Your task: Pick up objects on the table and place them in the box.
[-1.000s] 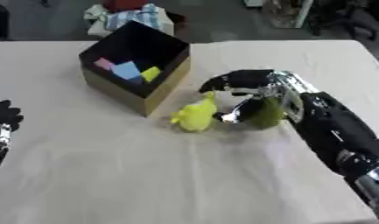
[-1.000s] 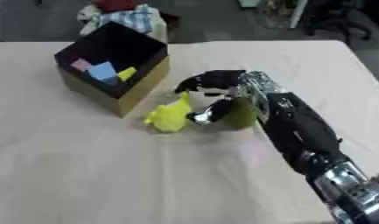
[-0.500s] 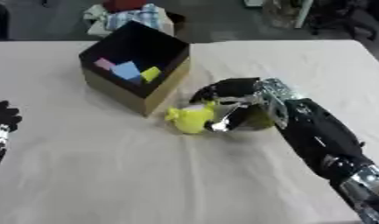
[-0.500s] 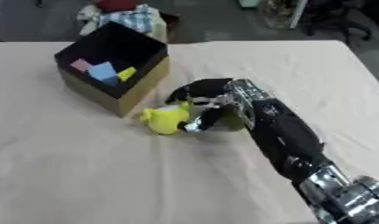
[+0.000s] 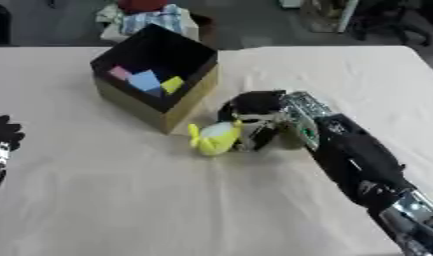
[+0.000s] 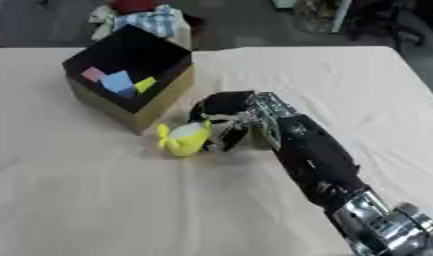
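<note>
Your right hand [image 5: 254, 112] sits at the centre of the frame, its arm [image 5: 359, 165] running down to the lower right corner. Its fingers are curled around a yellow toy [image 5: 214, 139], closing on the toy's right side and top, so the hand is gripping it. The toy still rests on the table [image 5: 123, 200], just left of the hand and just below the box [image 5: 158, 107]. A small yellow flap sticks out from the toy's left end. Behind the fingers, at the hand's lower right, you can see a dull green shape [image 5: 289, 140], but what it is cannot be told.

The box stands up and to the left of the hand, near the toy but whether they touch cannot be told. It is open at the top, with tan outer walls and a black inside. In it lie 3 small blocks: a pink one [image 5: 120, 73], a blue one [image 5: 146, 80] and a yellow one [image 5: 173, 84], all close together.

Your left hand [image 5: 4, 132] shows at the left edge of the frame, well apart from the toy, with its fingers up and relaxed, holding nothing.

A pale cloth covers the table. Beyond its far edge, at the top of the frame, lies a heap of fabric [image 5: 145, 17].
</note>
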